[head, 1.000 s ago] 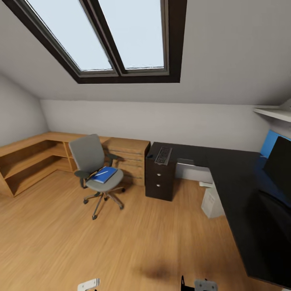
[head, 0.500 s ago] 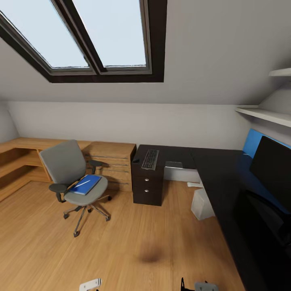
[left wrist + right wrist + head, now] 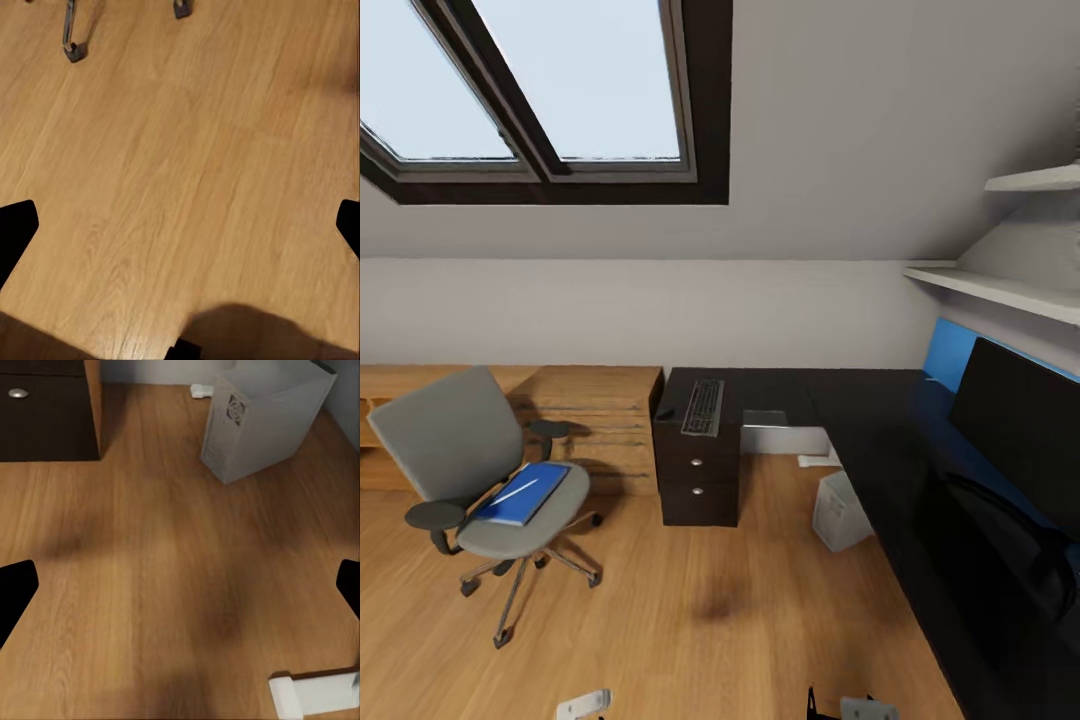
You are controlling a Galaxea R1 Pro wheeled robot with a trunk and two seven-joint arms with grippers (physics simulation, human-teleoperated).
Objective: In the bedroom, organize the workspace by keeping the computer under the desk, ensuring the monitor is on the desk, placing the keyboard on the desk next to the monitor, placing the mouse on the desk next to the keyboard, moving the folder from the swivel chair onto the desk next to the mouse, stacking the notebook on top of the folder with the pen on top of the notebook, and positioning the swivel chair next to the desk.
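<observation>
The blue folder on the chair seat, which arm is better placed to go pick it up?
Probably the left. The folder lies on the swivel chair at the left of the head view, and the left wrist view already looks at the chair's casters. The right wrist view faces the computer by the desk instead. Both are still far off.

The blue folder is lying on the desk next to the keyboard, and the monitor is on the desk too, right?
Not quite. The head view shows the folder lying on the seat of the swivel chair, away from the desk, not next to the keyboard. The rest is right: the monitor does stand on the desk.
</observation>
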